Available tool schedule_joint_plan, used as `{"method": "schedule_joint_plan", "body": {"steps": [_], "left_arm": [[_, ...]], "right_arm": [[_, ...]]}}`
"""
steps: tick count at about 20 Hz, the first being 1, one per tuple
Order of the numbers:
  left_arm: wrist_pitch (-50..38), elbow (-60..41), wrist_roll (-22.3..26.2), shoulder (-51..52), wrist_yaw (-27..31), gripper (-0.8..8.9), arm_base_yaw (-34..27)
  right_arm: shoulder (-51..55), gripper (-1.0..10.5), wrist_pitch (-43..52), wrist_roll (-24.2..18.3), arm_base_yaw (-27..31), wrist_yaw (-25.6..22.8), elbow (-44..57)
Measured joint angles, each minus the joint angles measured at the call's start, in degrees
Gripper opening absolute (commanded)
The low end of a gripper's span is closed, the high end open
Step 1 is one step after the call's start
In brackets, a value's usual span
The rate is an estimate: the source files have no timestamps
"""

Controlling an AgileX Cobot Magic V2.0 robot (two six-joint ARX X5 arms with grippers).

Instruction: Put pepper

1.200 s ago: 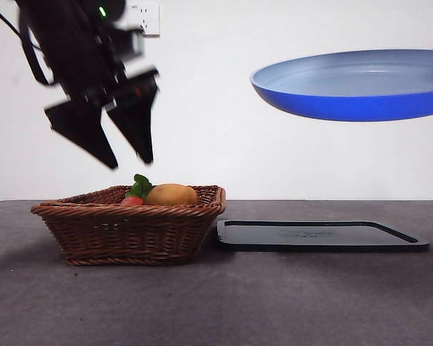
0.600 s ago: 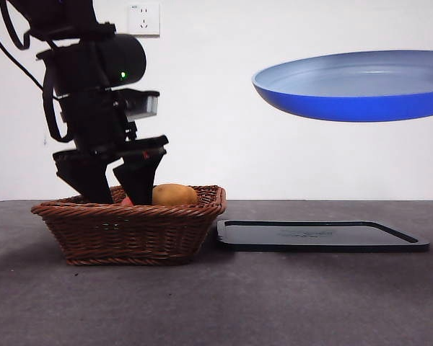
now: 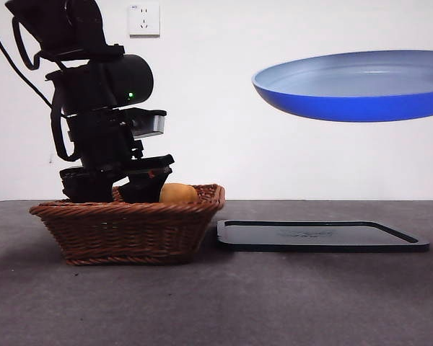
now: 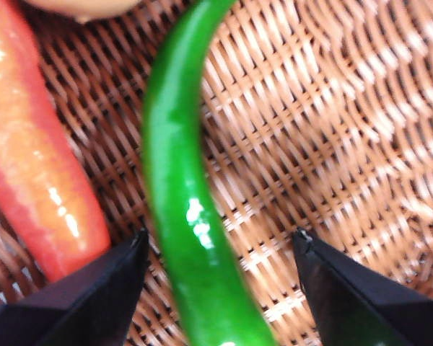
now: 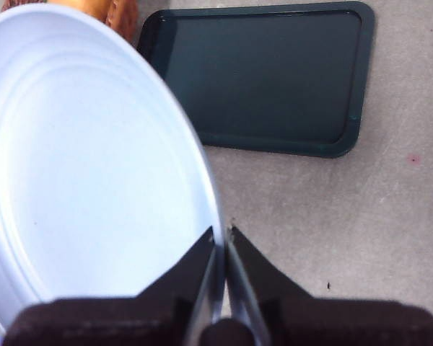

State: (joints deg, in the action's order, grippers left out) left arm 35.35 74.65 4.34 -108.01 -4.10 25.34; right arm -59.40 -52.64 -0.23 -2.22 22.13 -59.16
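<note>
Pincer work on the left arm had advanced quickly: a second earlier the left pincer point(image 3: 119, 189) was hanging high above the basket point(image 3: 130, 229), half a second earlier its tips were at the rim, and at this moment it was sunk into the basket at the left of the counter point(image 3: 216, 303). The descent was judged to be nearly finished, with only the closing left before the pepper could be lifted.

From the front, the jaws were hidden behind the wicker and no pepper could be seen, only a round orange-tan fruit point(image 3: 178, 193) beside the arm. The left wrist camera supplied what was missing: the jaws were spread wide, one on each side of the pepper point(image 4: 184, 216), which lay on the basket floor between them, apparently untouched. A red-orange vegetable point(image 4: 36, 173) lay just beside one jaw and could be caught in the closing.

The right pincer point(image 5: 221, 249) was pinched narrow on the rim of a blue plate point(image 3: 353, 83), held high over the dark tray point(image 3: 321, 236).
</note>
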Motion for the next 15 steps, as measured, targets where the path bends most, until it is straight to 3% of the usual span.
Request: {"method": "schedule_joint_plan", "body": {"steps": [7, 15], "left_arm": [[-0.33, 0.04, -0.04, -0.11, 0.50, 1.37, 0.28], [0.72, 0.26, -0.07, 2.38, -0.09, 1.22, 0.42]], "right_arm": [[0.00, 0.1, -0.02, 0.00, 0.00, -0.02, 0.00], [-0.04, 0.1, 0.00, 0.00, 0.00, -0.04, 0.00]]}}
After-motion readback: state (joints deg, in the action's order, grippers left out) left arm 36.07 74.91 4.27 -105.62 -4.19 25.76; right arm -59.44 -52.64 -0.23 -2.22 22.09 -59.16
